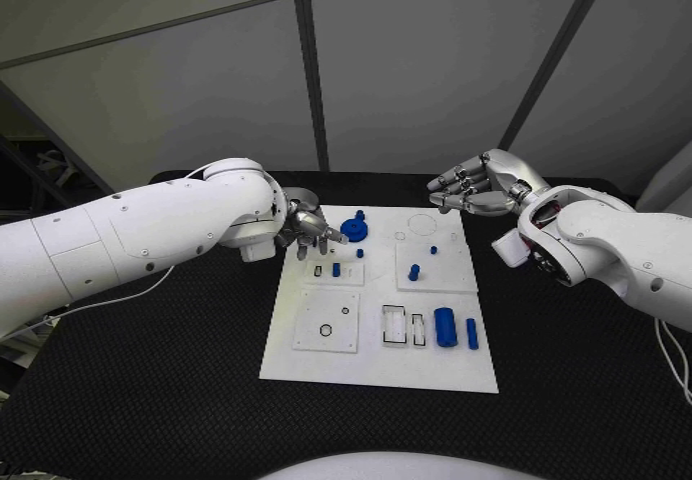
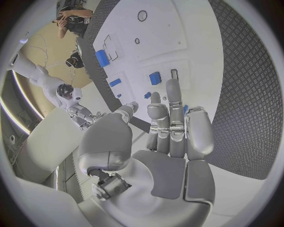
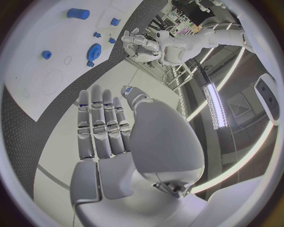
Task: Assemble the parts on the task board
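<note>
The white task board [image 1: 378, 360] lies in the middle of the black table. A blue gear [image 1: 356, 232] sits near its far left corner, with small blue pegs [image 1: 414, 271] standing further in. A blue cylinder [image 1: 446, 327] and a thin blue bar [image 1: 472, 333] lie at the near right. My left hand [image 1: 307, 232] hangs over the board's far left edge, just left of the gear, fingers pointing down and holding nothing. In the left wrist view its fingers [image 2: 172, 118] stretch toward a blue peg [image 2: 155, 78]. My right hand [image 1: 476, 190] hovers above the far right corner, empty.
Rectangular slots [image 1: 394, 325] and round holes [image 1: 326, 330] mark the board's near half. In the right wrist view the gear [image 3: 93, 49] and the cylinder [image 3: 78, 13] lie beyond my straight fingers [image 3: 103, 123]. Black matting [image 1: 159, 380] surrounds the board.
</note>
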`<action>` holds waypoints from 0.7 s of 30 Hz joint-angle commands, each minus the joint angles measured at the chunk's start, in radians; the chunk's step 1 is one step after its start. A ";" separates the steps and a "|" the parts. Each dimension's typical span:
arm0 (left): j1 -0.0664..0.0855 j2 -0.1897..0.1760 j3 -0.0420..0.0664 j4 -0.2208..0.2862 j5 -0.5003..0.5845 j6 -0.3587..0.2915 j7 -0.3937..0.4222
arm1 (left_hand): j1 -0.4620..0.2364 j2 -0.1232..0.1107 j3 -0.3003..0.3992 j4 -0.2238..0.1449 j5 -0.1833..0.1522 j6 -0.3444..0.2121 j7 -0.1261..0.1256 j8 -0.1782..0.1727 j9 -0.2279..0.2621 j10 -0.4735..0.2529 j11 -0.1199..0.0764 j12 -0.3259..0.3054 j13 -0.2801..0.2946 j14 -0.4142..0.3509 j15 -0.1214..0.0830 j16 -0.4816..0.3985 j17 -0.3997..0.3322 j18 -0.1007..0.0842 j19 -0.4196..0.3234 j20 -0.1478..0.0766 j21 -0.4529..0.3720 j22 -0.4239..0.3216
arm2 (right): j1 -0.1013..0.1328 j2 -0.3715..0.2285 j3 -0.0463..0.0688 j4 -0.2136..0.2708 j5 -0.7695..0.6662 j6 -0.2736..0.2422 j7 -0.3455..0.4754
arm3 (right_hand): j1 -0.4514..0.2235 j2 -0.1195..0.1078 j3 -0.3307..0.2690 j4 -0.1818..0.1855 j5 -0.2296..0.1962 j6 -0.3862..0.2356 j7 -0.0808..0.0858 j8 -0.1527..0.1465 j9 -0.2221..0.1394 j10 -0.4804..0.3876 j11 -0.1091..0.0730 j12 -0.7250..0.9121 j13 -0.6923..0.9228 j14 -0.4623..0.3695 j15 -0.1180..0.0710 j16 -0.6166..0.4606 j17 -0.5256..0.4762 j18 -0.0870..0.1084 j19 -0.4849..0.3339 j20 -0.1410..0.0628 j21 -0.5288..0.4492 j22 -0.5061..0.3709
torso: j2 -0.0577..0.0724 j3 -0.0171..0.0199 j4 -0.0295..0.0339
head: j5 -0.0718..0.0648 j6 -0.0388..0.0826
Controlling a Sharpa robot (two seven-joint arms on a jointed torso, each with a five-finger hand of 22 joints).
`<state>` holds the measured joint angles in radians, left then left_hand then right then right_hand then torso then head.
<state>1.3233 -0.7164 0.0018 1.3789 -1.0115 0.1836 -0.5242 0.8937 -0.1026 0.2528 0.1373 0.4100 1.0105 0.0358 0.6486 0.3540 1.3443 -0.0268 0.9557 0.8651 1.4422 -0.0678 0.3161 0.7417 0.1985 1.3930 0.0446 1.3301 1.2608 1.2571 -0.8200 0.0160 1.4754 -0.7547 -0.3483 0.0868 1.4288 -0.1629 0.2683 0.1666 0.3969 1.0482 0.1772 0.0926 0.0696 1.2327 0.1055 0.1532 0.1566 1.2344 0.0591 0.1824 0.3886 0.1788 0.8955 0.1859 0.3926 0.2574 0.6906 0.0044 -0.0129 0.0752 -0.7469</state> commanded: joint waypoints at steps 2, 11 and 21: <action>0.003 -0.005 0.015 -0.027 0.028 -0.013 -0.002 | 0.070 0.006 -0.015 -0.018 0.002 -0.044 0.019 -0.027 -0.022 -0.078 0.014 -0.139 -0.150 0.004 0.010 -0.009 0.002 -0.114 -0.020 0.006 -0.028 -0.029 | 0.002 0.001 0.001 0.000 0.000 0.006 0.004 | -0.008 0.000 -0.006 0.002 0.003 -0.006 0.003 -0.006 0.000 -0.003 0.001 -0.005 -0.002 -0.003 0.006 -0.003 0.000 0.004 0.003 0.004 -0.005 -0.002 | -0.001 0.0003 0.0004 | 0.001 0.003; 0.026 0.054 0.029 -0.203 0.048 0.038 0.013 | 0.149 0.006 -0.039 -0.020 0.001 -0.116 0.069 -0.157 -0.102 -0.130 0.055 -0.213 -0.233 -0.009 0.037 -0.020 0.002 -0.097 -0.066 0.033 -0.098 -0.099 | 0.002 0.001 0.001 -0.001 0.000 0.004 0.005 | -0.005 0.001 -0.004 0.000 0.004 -0.006 0.002 -0.006 0.000 -0.003 0.001 -0.005 -0.002 -0.004 0.006 -0.004 0.000 0.004 0.003 0.005 -0.007 -0.003 | 0.000 0.0009 -0.0014 | 0.003 0.016; 0.031 0.127 0.027 -0.333 0.009 0.080 0.012 | 0.180 0.013 -0.154 0.048 -0.049 -0.088 0.066 -0.129 -0.099 -0.116 0.056 0.095 0.048 -0.024 0.042 0.007 0.030 -0.083 -0.102 0.039 -0.158 -0.150 | 0.002 0.004 0.001 -0.001 0.000 0.001 0.006 | -0.003 0.002 -0.003 -0.002 0.004 -0.003 0.002 -0.005 0.001 -0.004 0.001 -0.005 -0.002 -0.004 0.006 -0.005 0.000 0.004 0.004 0.005 -0.008 -0.005 | 0.002 0.0005 -0.0009 | 0.005 0.016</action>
<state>1.3518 -0.5939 0.0289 1.0551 -0.9791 0.2234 -0.5208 1.0652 -0.0857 0.1052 0.1833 0.3668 0.9173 0.1013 0.5143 0.2525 1.2211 0.0310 1.0277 0.8906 1.4131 -0.0270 0.3189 0.7697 0.1987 1.2866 0.0845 1.1673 1.1061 1.2571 -0.8177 0.0159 1.4737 -0.7547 -0.3482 0.0866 1.4289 -0.1628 0.2683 0.1666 0.3969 1.0482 0.1772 0.0926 0.0696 1.2327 0.1055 0.1533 0.1559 1.2344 0.0591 0.1824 0.3886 0.1787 0.8955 0.1859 0.3887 0.2539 0.6922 0.0044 -0.0142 0.0808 -0.7293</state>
